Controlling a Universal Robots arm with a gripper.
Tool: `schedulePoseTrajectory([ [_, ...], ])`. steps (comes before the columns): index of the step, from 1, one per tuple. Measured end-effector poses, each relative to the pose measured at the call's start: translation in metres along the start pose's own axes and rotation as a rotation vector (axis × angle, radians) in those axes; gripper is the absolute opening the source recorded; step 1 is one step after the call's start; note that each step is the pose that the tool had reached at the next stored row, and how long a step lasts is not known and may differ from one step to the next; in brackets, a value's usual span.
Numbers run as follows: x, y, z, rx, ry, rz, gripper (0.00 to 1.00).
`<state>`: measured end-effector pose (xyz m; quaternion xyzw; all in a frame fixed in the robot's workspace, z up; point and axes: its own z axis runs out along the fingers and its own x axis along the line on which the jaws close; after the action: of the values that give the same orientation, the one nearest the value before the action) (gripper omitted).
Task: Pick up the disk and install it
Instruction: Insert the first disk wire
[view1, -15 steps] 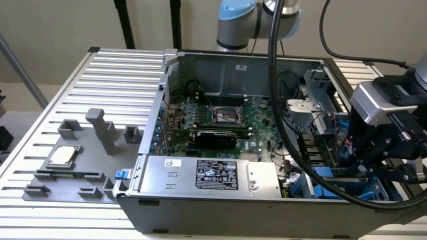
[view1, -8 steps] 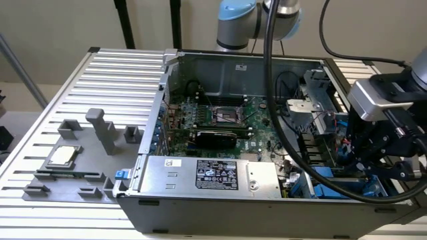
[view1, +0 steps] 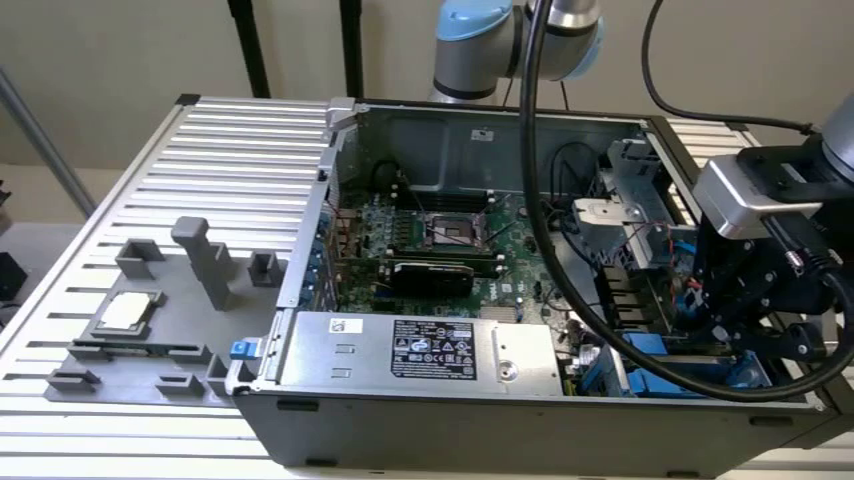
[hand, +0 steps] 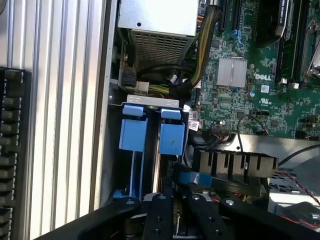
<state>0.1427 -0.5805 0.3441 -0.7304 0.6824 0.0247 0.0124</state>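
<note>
Gripper (view1: 747, 325), black w/ grey camera box on the wrist, is lowered into the open PC case (view1: 441, 130) at the exterior view's right, over the drive bay (hand: 150, 145). Wrist view: its black finger links run along one edge of the pic, tips down in the bay beside the blue carriers; can't tell how far apart they are or whether they grip anything.

Disk (hand: 156, 150) sits edge-on in the bay, a thin grey strip between two bright blue carrier tabs; its label face isn't visible. Blue plastic also shows under the gripper in the exterior view.

Green motherboard (view1: 441, 230) w/ CPU socket lies in the case middle. Silver power supply (view1: 427, 350) w/ black label sits at the case's near side. Grey parts fixture (view1: 147, 330) w/ small silver chip (view1: 127, 312) rests on the slatted table (view1: 240, 150), exterior view's left, well apart from the gripper.
</note>
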Motion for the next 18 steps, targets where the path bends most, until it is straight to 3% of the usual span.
schedulePoseTrajectory([
  [18, -0.0001, -0.003, 0.0023, -0.0004, 0.0119, 0.006, 0.0],
])
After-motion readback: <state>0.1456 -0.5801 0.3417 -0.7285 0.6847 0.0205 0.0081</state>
